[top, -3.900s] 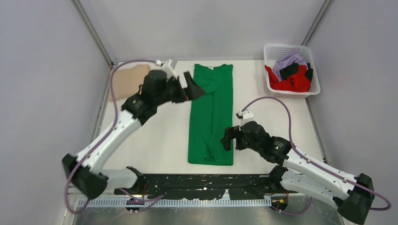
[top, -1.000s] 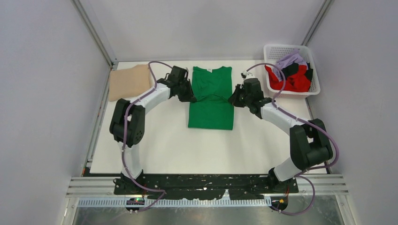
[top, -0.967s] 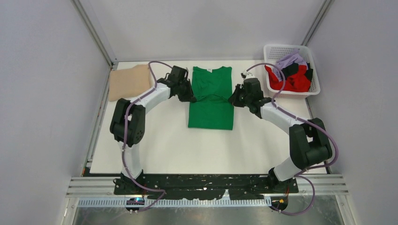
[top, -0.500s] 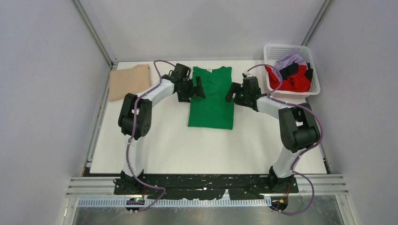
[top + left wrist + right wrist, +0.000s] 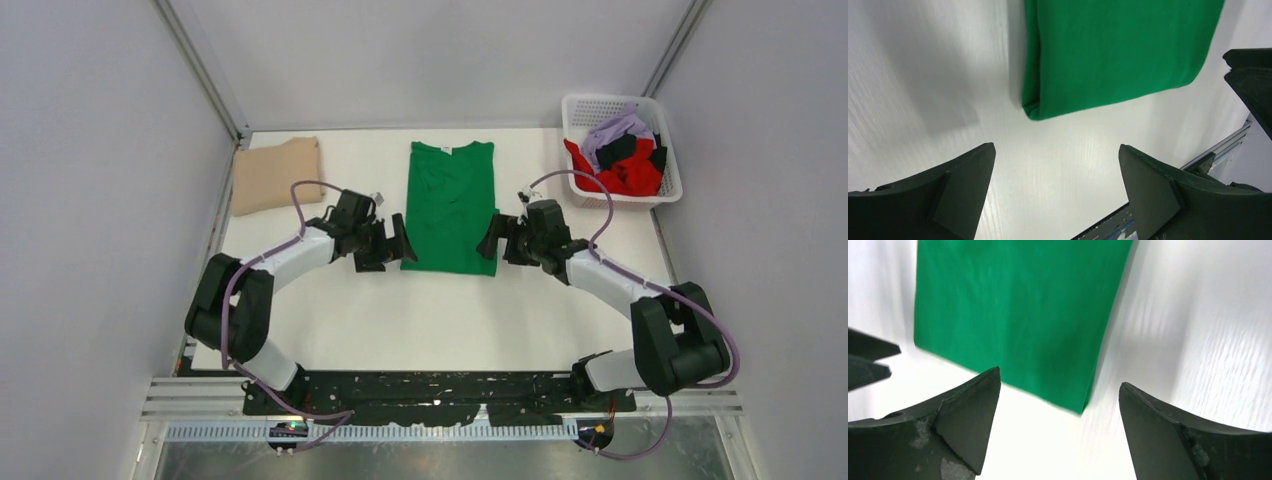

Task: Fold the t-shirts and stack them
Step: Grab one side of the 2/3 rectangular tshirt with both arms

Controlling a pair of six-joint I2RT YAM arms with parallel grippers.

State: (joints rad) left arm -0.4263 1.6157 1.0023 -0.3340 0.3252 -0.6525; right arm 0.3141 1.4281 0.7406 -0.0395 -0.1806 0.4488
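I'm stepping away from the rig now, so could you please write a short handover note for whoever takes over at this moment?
Hands: the left hand is open and empty at the green t-shirt's near left corner; the right hand is open and empty at its near right corner.
Things: the green t-shirt lies mid-table, folded into a narrow rectangle. The tan t-shirt lies folded at the far left. The red t-shirt, lilac t-shirt and black t-shirt are bunched in the white basket.
Done: tan folded, green partly.
Left: finish the green one, stack it, then fold the other three.
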